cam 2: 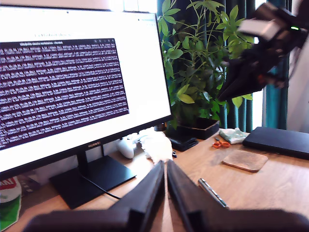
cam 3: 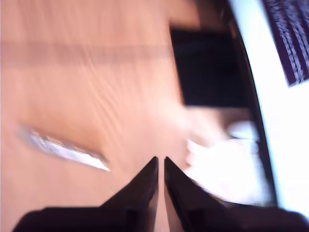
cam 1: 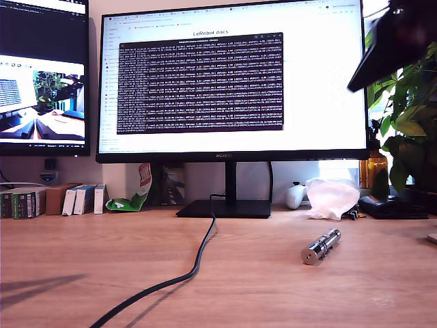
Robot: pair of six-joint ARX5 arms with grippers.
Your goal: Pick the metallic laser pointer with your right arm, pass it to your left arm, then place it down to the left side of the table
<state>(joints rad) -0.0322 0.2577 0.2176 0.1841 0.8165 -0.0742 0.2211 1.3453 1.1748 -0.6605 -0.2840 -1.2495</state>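
The metallic laser pointer point(cam 1: 321, 246) lies on the wooden table point(cam 1: 273, 294), towards the exterior view's right, its flat round end facing the camera. It also shows in the first wrist view as the laser pointer point(cam 2: 212, 192) and, blurred, in the second wrist view as the laser pointer point(cam 3: 63, 147). My second gripper point(cam 1: 354, 85) hangs high at the exterior view's upper right, well above the pointer, jaws shut and empty point(cam 3: 160, 162). The first wrist view shows this second gripper point(cam 2: 223, 96) in front of the plant. My first gripper point(cam 2: 165, 169) is shut and holds nothing; it is outside the exterior view.
A black cable point(cam 1: 198, 260) runs from the monitor stand point(cam 1: 225, 208) towards the front edge. A crumpled white wrap point(cam 1: 331, 197) and a white controller point(cam 1: 295, 196) lie behind the pointer. A plant point(cam 1: 410, 123), a cork coaster point(cam 2: 245, 160) and small boxes point(cam 1: 41, 201) line the back.
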